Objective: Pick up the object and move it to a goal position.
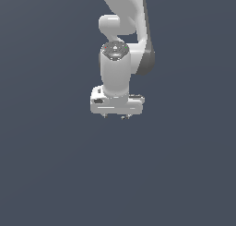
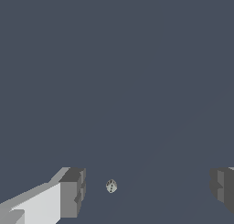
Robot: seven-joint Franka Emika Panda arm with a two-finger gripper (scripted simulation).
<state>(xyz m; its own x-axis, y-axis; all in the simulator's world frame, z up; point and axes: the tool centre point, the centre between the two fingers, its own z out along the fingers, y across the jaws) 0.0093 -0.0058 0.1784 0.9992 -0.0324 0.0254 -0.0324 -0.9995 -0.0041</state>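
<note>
Object (image 2: 111, 186): both my views show it, a small pale speckled ball lying between my fingers (image 2: 73, 193), touching neither. My gripper (image 2: 148, 191) stands wide apart, holding nothing. From the exterior view my gripper (image 1: 115, 116) hangs downward from the arm (image 1: 120, 31), plain grey floor (image 1: 55, 174) on every side.

No legible text, label, brand, number or sign anywhere.
</note>
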